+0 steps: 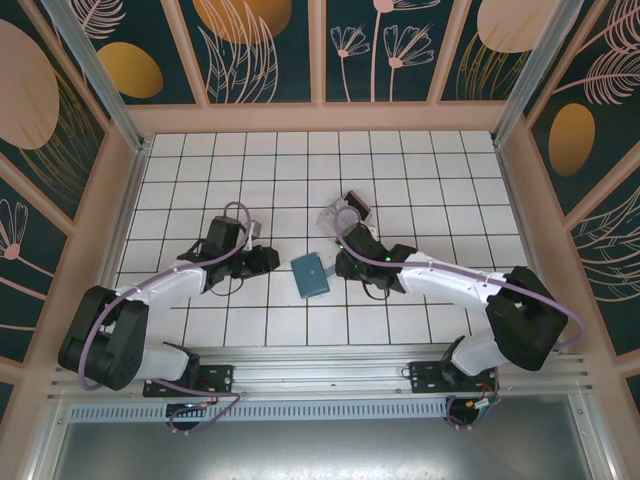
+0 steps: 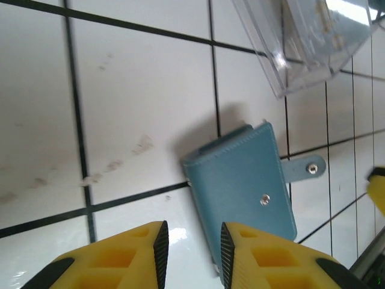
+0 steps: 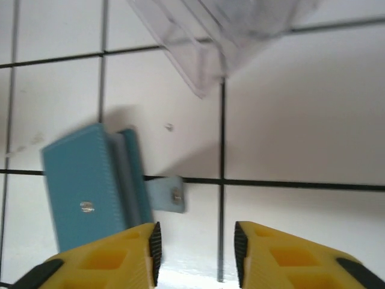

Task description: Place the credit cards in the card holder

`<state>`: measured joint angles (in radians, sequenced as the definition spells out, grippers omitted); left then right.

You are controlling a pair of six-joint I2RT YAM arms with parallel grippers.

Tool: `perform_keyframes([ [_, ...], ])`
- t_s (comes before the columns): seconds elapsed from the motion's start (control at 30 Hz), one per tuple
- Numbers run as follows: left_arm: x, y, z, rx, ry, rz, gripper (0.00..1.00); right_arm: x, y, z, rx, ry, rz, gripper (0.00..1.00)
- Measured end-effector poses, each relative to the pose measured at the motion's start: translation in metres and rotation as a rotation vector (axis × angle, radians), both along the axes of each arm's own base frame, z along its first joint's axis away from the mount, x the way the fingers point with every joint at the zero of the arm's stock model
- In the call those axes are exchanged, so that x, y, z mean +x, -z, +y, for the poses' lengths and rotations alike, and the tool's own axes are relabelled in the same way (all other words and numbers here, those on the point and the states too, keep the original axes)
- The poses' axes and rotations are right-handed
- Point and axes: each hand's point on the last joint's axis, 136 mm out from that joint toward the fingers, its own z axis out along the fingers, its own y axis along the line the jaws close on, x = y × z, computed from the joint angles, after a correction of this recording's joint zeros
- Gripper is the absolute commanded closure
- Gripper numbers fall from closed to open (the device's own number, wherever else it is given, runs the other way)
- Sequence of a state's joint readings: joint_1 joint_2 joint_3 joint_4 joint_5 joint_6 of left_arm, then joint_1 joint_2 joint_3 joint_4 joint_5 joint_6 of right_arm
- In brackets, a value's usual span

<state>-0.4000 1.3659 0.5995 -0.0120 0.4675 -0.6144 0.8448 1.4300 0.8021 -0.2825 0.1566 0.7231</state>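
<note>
The card holder (image 1: pixel 311 274), a small teal wallet, lies closed on the white tiles between the two arms. In the left wrist view the card holder (image 2: pixel 246 186) has its snap tab (image 2: pixel 304 170) sticking out to the right. My left gripper (image 2: pixel 194 250) is open just short of its near corner, holding nothing. In the right wrist view the card holder (image 3: pixel 90 186) lies left of my open, empty right gripper (image 3: pixel 195 253), its tab (image 3: pixel 167 194) just ahead of the left finger. From above, the left gripper (image 1: pixel 268 260) and right gripper (image 1: pixel 340 262) flank the wallet. The credit cards are hidden.
A clear plastic box (image 1: pixel 347 212) sits just beyond the wallet, behind the right gripper; the same box (image 2: pixel 307 42) shows in the left wrist view and the right wrist view (image 3: pixel 222 36). Wooden walls (image 1: pixel 320 118) enclose the tiled floor.
</note>
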Motion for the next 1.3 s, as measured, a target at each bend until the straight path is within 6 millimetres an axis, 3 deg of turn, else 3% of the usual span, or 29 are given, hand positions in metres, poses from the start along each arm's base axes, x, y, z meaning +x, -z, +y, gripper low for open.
perform_keyframes([
  [0.13, -0.002, 0.002, -0.026, 0.01, 0.08, 0.002, 0.7, -0.002, 0.021, -0.013, 0.063, 0.027, 0.077, 0.69],
  [0.33, -0.005, 0.023, -0.047, 0.046, 0.14, 0.053, 0.7, 0.007, 0.01, 0.007, 0.184, -0.011, 0.062, 0.73],
  [0.67, 0.0, 0.037, -0.052, 0.079, 0.145, 0.071, 0.71, 0.013, 0.024, 0.017, 0.215, -0.036, 0.104, 0.79],
  [1.1, 0.001, 0.039, -0.052, 0.089, 0.142, 0.072, 0.71, 0.015, 0.019, 0.025, 0.237, -0.064, 0.104, 0.93],
  [1.3, 0.001, 0.04, -0.053, 0.088, 0.142, 0.072, 0.71, 0.012, 0.014, 0.034, 0.285, -0.094, 0.112, 0.95],
])
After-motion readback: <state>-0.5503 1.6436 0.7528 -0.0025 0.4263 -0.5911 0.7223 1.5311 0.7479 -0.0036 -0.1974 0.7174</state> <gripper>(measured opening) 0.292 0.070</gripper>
